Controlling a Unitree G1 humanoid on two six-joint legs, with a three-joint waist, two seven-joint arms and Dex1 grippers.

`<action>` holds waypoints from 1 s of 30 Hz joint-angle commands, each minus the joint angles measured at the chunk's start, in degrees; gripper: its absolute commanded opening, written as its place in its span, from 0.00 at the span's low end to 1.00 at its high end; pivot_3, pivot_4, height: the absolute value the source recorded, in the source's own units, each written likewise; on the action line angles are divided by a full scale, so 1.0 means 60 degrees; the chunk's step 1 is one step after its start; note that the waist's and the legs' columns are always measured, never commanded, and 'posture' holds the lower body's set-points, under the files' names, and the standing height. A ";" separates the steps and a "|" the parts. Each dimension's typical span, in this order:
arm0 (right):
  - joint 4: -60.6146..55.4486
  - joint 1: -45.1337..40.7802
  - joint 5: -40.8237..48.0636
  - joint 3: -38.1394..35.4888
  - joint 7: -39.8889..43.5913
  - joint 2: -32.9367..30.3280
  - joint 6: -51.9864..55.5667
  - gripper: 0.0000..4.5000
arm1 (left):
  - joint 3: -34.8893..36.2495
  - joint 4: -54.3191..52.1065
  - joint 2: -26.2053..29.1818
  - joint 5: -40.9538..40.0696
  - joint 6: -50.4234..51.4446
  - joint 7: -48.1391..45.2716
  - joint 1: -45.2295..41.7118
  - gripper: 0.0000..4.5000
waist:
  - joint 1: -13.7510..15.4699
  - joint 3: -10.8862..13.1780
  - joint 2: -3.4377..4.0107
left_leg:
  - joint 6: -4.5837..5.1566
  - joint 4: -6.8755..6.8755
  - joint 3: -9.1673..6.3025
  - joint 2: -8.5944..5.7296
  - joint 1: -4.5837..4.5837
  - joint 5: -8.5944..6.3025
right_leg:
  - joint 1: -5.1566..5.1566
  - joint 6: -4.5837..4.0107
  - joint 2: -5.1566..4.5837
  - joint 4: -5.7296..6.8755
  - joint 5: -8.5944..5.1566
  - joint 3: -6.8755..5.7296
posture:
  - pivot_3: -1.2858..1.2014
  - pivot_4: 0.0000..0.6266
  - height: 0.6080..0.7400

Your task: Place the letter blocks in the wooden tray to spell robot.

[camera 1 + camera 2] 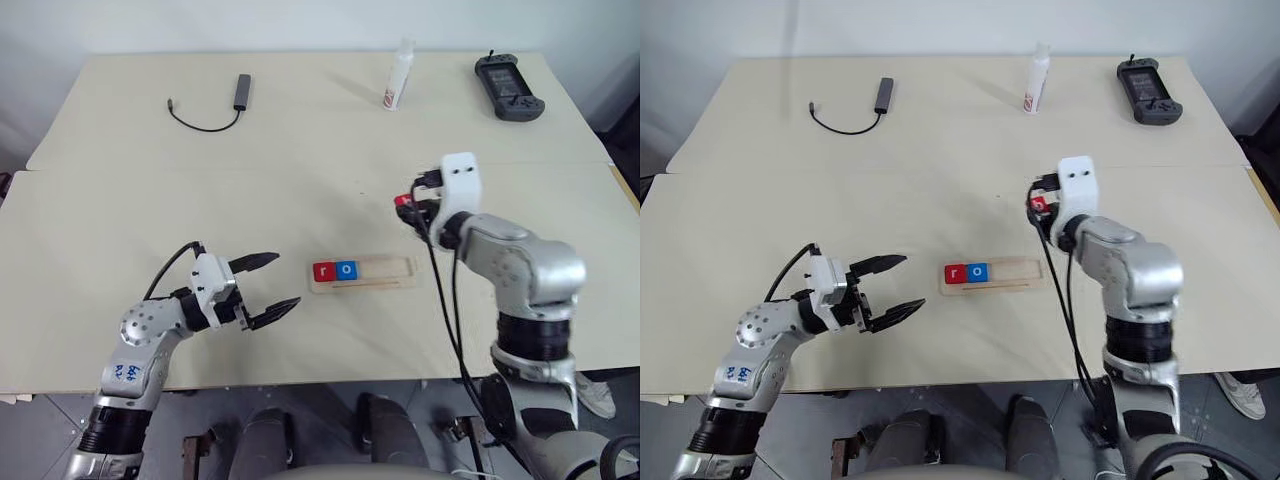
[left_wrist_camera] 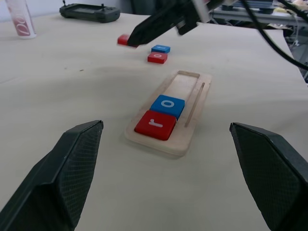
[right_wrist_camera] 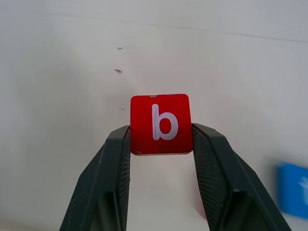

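Note:
The wooden tray (image 1: 385, 272) lies mid-table with a red "r" block (image 1: 323, 271) and a blue "o" block (image 1: 346, 269) at its left end. Beyond and to the right of the tray, my right gripper (image 1: 407, 206) hangs above the table, shut on a red "b" block (image 3: 160, 124) held by its two sides. In the left wrist view a blue block (image 2: 160, 48) and a red block (image 2: 157, 57) lie flat on the table past the tray's far end. My left gripper (image 1: 268, 286) stands open and empty left of the tray, pointing toward it.
Along the table's far edge stand a white bottle (image 1: 399, 76) and a black handheld controller (image 1: 509, 87). A dark adapter with a cable (image 1: 225, 105) lies at the far left. A seam (image 1: 200, 168) crosses the table.

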 commanded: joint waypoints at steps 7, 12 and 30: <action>-0.4288 0.3094 0.0115 -0.1910 -0.0130 -0.0064 0.2455 0.32 | -0.0349 0.1232 -0.0019 0.0060 -0.0403 -0.1182 -0.1130 1.00 | 0.0018 0.0000 0.0000 | 0.0000 -0.0022 0.0010 -0.0004 0.0005 0.0000 | 0.0001 0.0001 0.0000 -0.0017 0.0000 0.0003 | 0.52 0.24 1.00; -0.4468 0.3904 -0.0175 -0.1900 -0.0454 0.0410 0.2300 0.32 | -0.0372 0.1442 -0.0029 0.0099 -0.0469 -0.1459 -0.1365 1.00 | -0.0037 0.0000 0.0000 | -0.0002 -0.0032 0.0021 -0.0002 0.0021 0.0002 | 0.0000 0.0001 0.0002 -0.0014 0.0000 0.0013 | 0.52 0.24 1.00; 0.0777 0.5263 0.0043 -0.0724 0.8673 -0.6121 -0.7893 0.99 | -0.0094 0.0471 0.0463 -0.0222 0.0085 -0.1657 -0.0872 1.00 | 0.0110 0.0000 -0.0035 | 0.0008 -0.0077 0.0036 -0.0007 0.0042 0.0003 | 0.0036 0.0031 0.0009 -0.0106 0.0017 0.0013 | 0.52 0.24 1.00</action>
